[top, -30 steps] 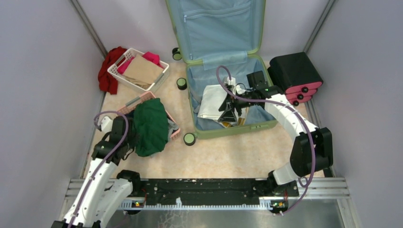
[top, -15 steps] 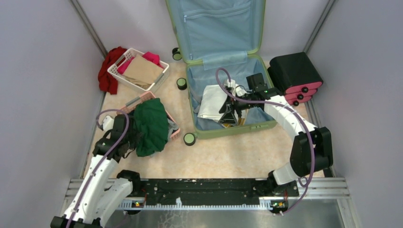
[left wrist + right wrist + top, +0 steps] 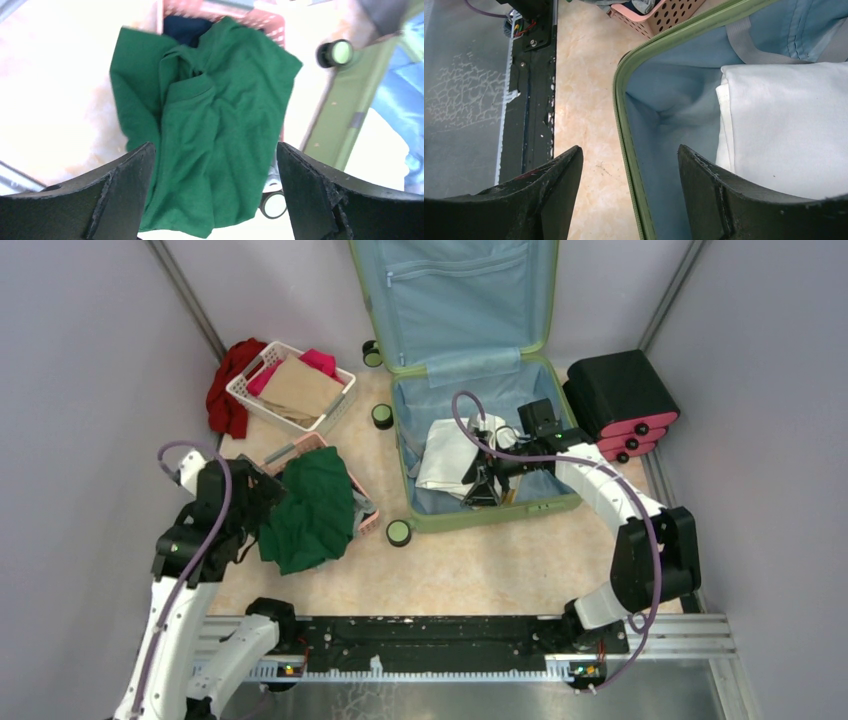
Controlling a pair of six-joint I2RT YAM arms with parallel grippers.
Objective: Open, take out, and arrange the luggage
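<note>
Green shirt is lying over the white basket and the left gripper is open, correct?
Not quite: the green shirt lies over the pink basket, not the white one, as the top external view shows. The left gripper is indeed open.

The green rim of the luggage (image 3: pixel 621 115) shows between the spread, empty jaws of the right gripper (image 3: pixel 629 150). Inside the luggage lies a folded white cloth (image 3: pixel 784 130); outside it, a pink basket (image 3: pixel 659 15) and a black rail (image 3: pixel 536 90).
</note>
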